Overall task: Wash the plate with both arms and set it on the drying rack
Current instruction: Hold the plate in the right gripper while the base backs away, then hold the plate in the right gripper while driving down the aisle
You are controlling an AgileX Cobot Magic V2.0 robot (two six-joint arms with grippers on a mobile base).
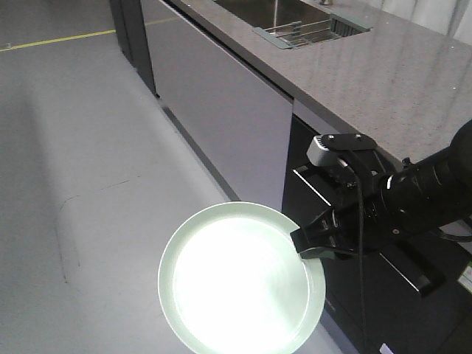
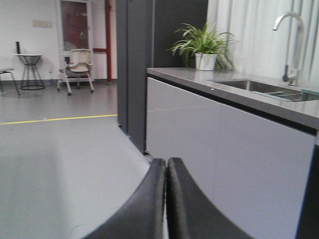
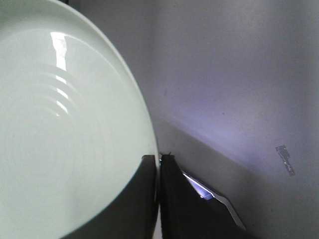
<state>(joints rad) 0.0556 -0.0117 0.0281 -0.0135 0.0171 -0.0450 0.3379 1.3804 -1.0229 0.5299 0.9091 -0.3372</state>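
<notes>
The pale mint-green plate (image 1: 240,280) hangs over the grey floor in front of the counter, lit bright white in the front view. My right gripper (image 1: 313,245) is shut on the plate's right rim; in the right wrist view the two black fingers (image 3: 144,199) pinch the plate (image 3: 60,124) edge between them. My left gripper (image 2: 166,167) shows only in the left wrist view, shut with nothing between its fingers, facing the cabinet front. The drying rack (image 1: 302,33) lies across the near end of the sink (image 1: 258,9), far from both grippers.
The speckled grey counter (image 1: 383,74) runs along the right above grey cabinet fronts (image 1: 221,103) and a dark appliance front (image 1: 383,295). A tap (image 2: 291,45) and a potted plant (image 2: 204,47) stand on the counter. Open floor with a yellow line (image 2: 60,119) lies to the left.
</notes>
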